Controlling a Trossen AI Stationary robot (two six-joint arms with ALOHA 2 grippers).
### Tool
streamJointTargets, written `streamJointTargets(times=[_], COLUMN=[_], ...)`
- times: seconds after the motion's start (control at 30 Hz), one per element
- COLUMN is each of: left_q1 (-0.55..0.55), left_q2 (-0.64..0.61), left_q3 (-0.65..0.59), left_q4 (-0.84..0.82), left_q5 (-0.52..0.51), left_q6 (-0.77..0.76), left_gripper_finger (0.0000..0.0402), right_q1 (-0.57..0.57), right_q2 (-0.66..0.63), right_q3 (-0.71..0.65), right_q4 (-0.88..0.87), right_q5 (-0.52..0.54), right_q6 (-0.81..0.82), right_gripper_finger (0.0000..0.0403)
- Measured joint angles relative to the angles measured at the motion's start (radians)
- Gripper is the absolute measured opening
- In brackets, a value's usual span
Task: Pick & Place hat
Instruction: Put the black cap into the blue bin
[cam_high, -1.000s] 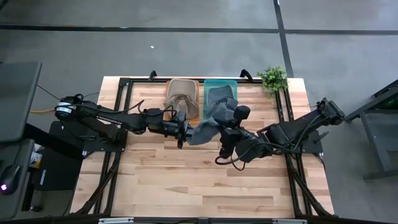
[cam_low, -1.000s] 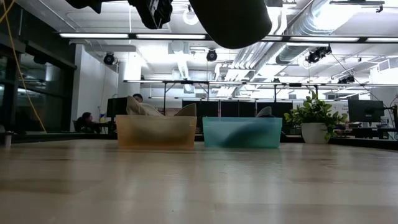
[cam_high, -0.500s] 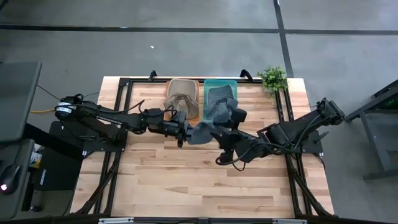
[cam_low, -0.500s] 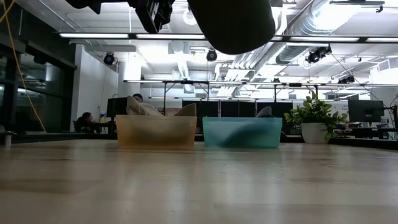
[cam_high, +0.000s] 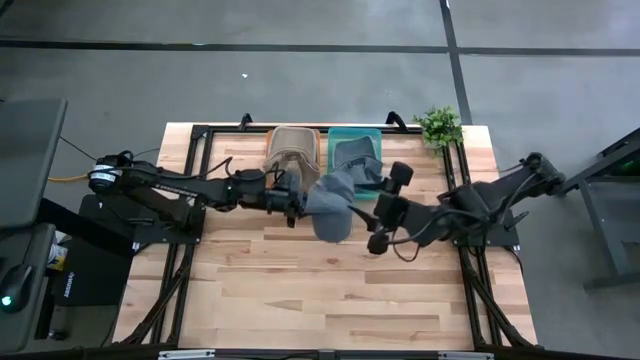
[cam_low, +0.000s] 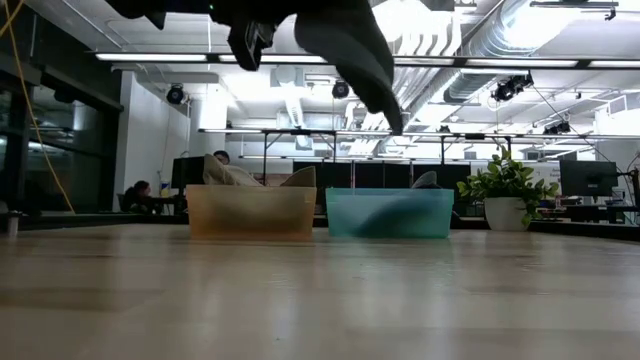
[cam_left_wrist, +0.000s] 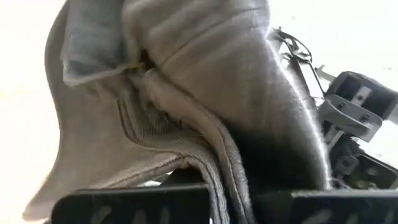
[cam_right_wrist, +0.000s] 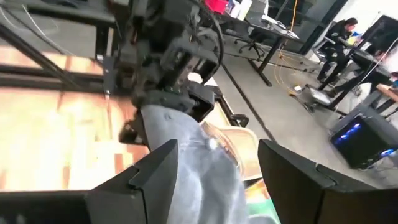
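The right gripper (cam_high: 388, 210) has let go and risen a little, jaws spread. The grey hat (cam_high: 332, 203) now hangs mid-frame, pinched by the left gripper (cam_high: 296, 201), above the table (cam_high: 250, 290).

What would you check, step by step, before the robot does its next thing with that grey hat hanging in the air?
1. Hat held: ok. The left gripper is shut on the grey hat.
2. Hat clear of the table: ok. In the low view the grey hat hangs well above the wooden table.
3. Right gripper out of the way: not ok. It is open beside the hat, holding nothing.
4. Teal bin free to receive: cannot tell. A grey item already lies in it.
5. Tan bin state: a tan hat sits in it.
6. Hat over a bin: not ok. It hangs in front of the bins, over bare table.
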Motion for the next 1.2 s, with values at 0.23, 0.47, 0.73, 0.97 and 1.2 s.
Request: streamJointTargets(times=[0.23,0.47,0.73,0.97,1.2], left_q1=[0.055,0.089,0.092,0.093,0.092], left_q2=[0.0,0.0,0.0,0.021,0.052], left_q3=[0.0,0.014,0.274,0.525,0.677], left_q4=[-0.005,-0.097,-0.675,-1.092,-1.322], left_q5=[0.095,0.231,0.263,0.131,0.058], left_q6=[0.07,0.134,0.436,0.745,0.935], left_gripper_finger=[0.0,0.0,0.0,0.0,0.0], right_q1=[-0.001,-0.011,-0.064,-0.112,-0.172], right_q2=[-0.039,-0.033,-0.033,-0.033,-0.032], right_q3=[0.0,0.0,0.0,0.0,0.0], right_q4=[-0.018,-0.089,-0.11,-0.141,-0.146], right_q5=[-0.117,-0.211,-0.287,-0.332,-0.367], right_q6=[0.078,0.1,0.105,0.056,-0.026], right_gripper_finger=[0.0218,0.0218,0.0218,0.0218,0.0218])
